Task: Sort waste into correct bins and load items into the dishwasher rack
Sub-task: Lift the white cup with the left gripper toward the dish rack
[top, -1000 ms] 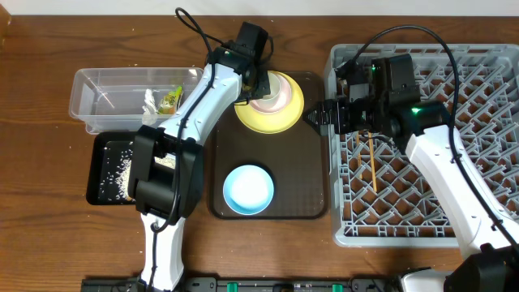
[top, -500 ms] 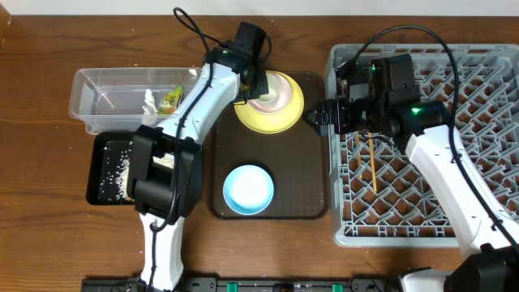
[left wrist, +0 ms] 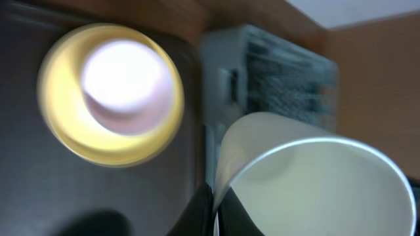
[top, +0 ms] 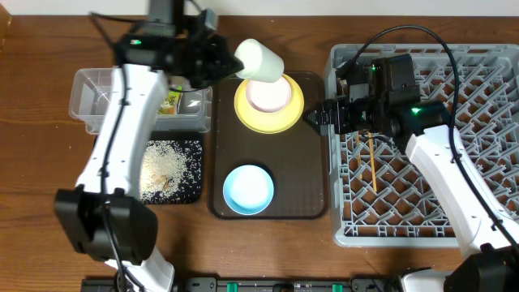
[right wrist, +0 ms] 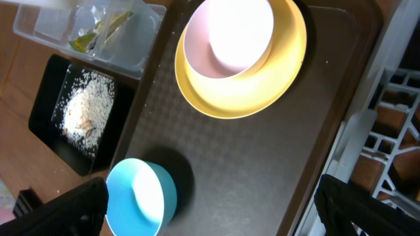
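Left tool (top: pixel 233 58) clenched on the rim of the small white cup (top: pixel 261 58), held sideways at upper centre, over the upper rim of the round yellow plate (top: pixel 269 126) carrying the white bowl (top: pixel 268 95). Right tool (top: pixel 311 116) fully released, empty, at the right edge of the dark brown serving tray (top: pixel 300 178). Two thin wooden chopsticks (top: pixel 372 166) lie in the large grey plastic rack (top: pixel 486 105), right of frame.

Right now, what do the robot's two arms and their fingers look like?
The left arm and right arm are both built from white, rounded tubes joined by bulky black joint housings. A thin black cable loops above the right arm, and a small green light glows near its wrist. The fingers are plain matte black, with no markings visible.
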### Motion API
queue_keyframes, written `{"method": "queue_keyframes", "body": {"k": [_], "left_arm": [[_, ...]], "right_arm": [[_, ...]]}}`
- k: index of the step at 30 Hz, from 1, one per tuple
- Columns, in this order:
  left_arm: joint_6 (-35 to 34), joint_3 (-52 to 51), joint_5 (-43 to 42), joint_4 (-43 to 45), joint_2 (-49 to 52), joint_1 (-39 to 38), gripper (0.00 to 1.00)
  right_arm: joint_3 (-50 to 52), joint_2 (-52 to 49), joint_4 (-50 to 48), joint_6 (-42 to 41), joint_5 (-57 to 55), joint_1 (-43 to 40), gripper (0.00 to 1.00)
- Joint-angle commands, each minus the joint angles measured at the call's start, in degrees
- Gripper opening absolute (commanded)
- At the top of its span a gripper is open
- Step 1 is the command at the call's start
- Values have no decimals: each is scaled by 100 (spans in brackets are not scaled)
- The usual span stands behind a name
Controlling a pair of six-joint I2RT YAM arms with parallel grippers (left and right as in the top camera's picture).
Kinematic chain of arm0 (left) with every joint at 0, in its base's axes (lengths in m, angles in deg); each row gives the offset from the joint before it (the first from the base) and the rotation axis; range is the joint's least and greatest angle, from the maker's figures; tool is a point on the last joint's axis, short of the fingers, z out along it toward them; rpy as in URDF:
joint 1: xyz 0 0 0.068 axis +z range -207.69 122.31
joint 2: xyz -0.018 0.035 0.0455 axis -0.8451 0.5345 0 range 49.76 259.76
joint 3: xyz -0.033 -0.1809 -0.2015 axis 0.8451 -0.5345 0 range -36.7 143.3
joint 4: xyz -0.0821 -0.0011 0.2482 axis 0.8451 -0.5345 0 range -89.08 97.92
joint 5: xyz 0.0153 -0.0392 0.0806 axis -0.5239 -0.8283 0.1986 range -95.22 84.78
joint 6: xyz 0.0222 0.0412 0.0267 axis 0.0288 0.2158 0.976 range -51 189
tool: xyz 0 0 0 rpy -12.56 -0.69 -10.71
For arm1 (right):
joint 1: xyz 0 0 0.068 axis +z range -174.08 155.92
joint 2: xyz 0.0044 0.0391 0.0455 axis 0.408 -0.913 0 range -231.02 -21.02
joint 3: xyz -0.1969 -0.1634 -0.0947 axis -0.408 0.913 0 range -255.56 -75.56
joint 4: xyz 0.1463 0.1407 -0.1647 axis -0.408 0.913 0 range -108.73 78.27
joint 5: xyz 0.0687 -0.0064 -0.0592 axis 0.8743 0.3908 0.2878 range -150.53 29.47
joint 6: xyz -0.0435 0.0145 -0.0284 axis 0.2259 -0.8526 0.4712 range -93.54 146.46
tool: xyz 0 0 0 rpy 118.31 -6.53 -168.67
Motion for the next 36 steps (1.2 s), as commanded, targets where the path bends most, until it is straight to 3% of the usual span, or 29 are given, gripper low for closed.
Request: {"method": "queue_keyframes", "body": {"k": [1,6,11,18,23,29,36], "left_arm": [[568,22,-1786,-254,90,330,6],[809,22,-2096,-623,92,516,6],[1001,22,-2555,-693,92,498,6],[1023,22,-2824,-693,92,503,6],[1021,22,-2826,-693,92,501,6],[1021,22,-3215,-693,92,496,6],[1078,22,-3464,-693,90,271,6]], "right_arm": [[-66,52,-2,-20,70,39,99],[-66,52,-28,-101,94,39,99],[-66,55,-15,-1185,267,37,99],[-68,133,-149,-1180,2120,-367,99],[-68,133,223,-1163,2332,-820,99],[-68,133,125,-1099,3617,-1355,99],[-68,133,-72,-664,4039,-1379,99]]}}
